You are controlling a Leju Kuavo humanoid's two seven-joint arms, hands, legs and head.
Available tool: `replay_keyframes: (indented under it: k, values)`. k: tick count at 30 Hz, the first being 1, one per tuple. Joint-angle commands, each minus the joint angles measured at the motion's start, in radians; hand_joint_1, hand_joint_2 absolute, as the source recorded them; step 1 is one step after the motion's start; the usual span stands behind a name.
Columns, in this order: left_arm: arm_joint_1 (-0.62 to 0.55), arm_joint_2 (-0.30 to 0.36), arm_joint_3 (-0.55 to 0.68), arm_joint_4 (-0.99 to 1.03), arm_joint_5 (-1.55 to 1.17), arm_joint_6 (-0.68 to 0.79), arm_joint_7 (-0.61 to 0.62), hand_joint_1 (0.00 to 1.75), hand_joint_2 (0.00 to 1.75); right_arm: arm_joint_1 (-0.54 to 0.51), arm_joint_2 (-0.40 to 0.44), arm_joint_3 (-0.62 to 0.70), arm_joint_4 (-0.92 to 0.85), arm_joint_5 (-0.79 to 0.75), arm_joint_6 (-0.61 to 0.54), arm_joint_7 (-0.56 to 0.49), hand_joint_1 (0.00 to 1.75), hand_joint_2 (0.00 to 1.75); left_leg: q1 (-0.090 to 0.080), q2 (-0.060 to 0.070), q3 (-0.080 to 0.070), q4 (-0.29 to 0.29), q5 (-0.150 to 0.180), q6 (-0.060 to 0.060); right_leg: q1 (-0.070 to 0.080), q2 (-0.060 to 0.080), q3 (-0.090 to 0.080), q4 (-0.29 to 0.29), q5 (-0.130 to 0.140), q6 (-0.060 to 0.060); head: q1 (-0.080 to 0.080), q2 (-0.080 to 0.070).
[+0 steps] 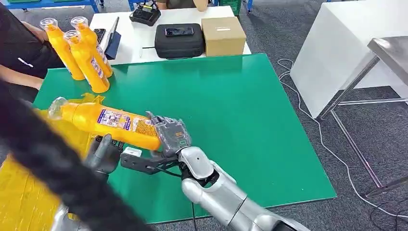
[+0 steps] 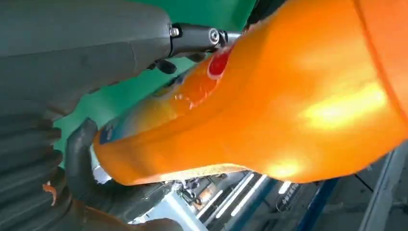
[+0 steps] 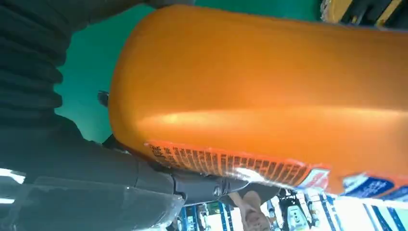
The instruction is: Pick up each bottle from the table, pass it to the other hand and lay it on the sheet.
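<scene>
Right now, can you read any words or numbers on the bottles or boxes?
None can be read.
Held bottle: its label has colourful print, too blurred; in the right wrist view, rows of dark print on the label's edge, too small.
Three standing bottles: labels too small.
Cardboard box: pale sticker, unreadable.
Black case: no text seen.

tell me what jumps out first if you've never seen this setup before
The orange bottle held nearly level over the near left of the green table, its base gripped by the right hand, with the left hand just beneath it. Behind, three more orange bottles stand together at the table's far left corner, and a yellow sheet lies at the near left.
</scene>
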Motion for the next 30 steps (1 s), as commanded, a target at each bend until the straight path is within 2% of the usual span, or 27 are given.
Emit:
replay_keyframes:
  k: [1,7,8,19,29,30]
  values:
    - [0.002,-0.004,-0.042,-0.057,-0.081,0.058,-0.035,0.0,1.75,0.006,-0.002,0.054,0.014,0.01,0.019,0.024,1.75,1.75,0.001,-0.001,0.001,0.0,0.0,-0.001,0.001,-0.002,0.002,-0.001,-0.001,0.0,0.0,0.0]
    - [0.02,-0.005,-0.053,-0.122,-0.136,0.152,-0.076,0.0,1.75,0.012,0.028,0.071,0.062,0.037,0.044,0.065,1.75,1.75,0.001,0.0,0.001,0.0,-0.001,-0.001,0.001,-0.002,0.002,-0.001,-0.001,0.0,0.0,0.0]
    - [0.012,-0.009,-0.037,-0.132,-0.195,0.214,-0.133,0.0,1.75,0.023,0.032,0.076,0.07,0.038,0.05,0.063,1.75,1.75,0.001,0.0,0.001,0.0,-0.001,-0.001,0.001,-0.001,0.001,-0.001,-0.001,0.0,0.0,0.0]
    - [0.004,-0.005,-0.033,-0.139,-0.195,0.219,-0.13,0.0,1.75,0.032,0.034,0.083,0.074,0.04,0.052,0.063,1.75,1.75,0.001,-0.001,0.001,-0.001,0.0,-0.001,0.001,-0.002,0.002,-0.002,0.0,0.0,0.0,0.0]
    - [0.013,-0.004,-0.024,-0.118,-0.223,0.253,-0.177,0.0,1.75,0.081,0.055,0.124,0.122,0.049,0.072,0.028,1.75,1.75,0.001,-0.001,0.003,-0.002,0.0,-0.001,0.001,-0.002,0.003,-0.003,0.0,0.0,0.0,0.0]
    - [0.012,-0.005,-0.021,-0.119,-0.223,0.253,-0.177,0.63,1.75,0.08,0.056,0.122,0.125,0.049,0.074,0.027,1.75,1.75,0.001,-0.001,0.003,-0.003,0.0,-0.002,0.001,-0.002,0.004,-0.003,-0.001,0.0,0.0,0.0]
